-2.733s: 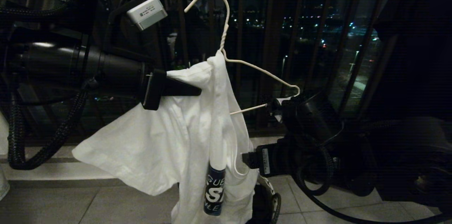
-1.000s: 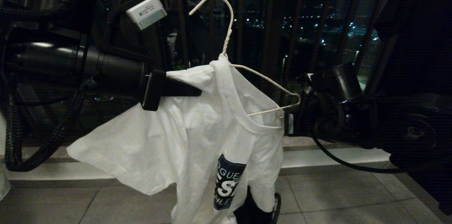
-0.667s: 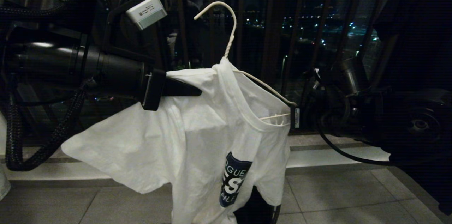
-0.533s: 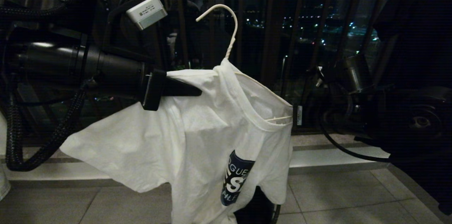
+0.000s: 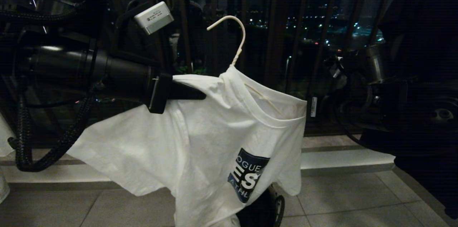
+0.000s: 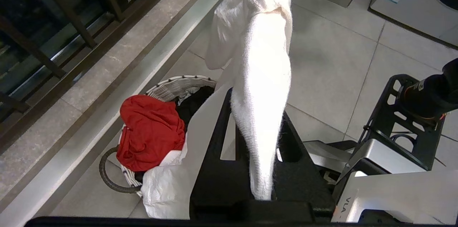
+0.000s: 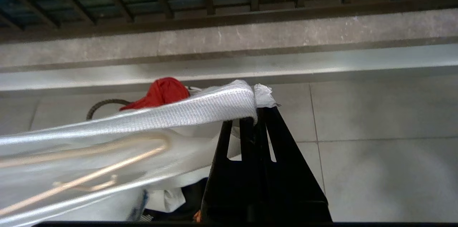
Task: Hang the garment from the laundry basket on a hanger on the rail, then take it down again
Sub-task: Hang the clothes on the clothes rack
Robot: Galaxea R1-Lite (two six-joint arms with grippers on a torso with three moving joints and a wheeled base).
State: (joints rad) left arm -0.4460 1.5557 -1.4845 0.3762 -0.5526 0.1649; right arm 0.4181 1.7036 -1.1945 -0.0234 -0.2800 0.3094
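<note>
A white T-shirt (image 5: 214, 137) fills the centre of the head view, now draped over both arms of a thin wire hanger (image 5: 236, 41) whose right arm stood bare moments ago. At centre left the left gripper (image 5: 189, 93) stays clamped on the shirt's shoulder, probably on the wire too; at centre right the right gripper (image 7: 256, 112) has drawn the collar outward and is pinched shut on it. The laundry basket (image 6: 168, 89) sits below, so the hanger looks ready for the rail, which is not in view.

My right gripper (image 7: 256, 114) pinches the white shirt's (image 7: 186, 112) ribbed edge; a wire hanger (image 7: 107, 164) shows through the cloth, a red cloth (image 7: 162, 91) behind.
</note>
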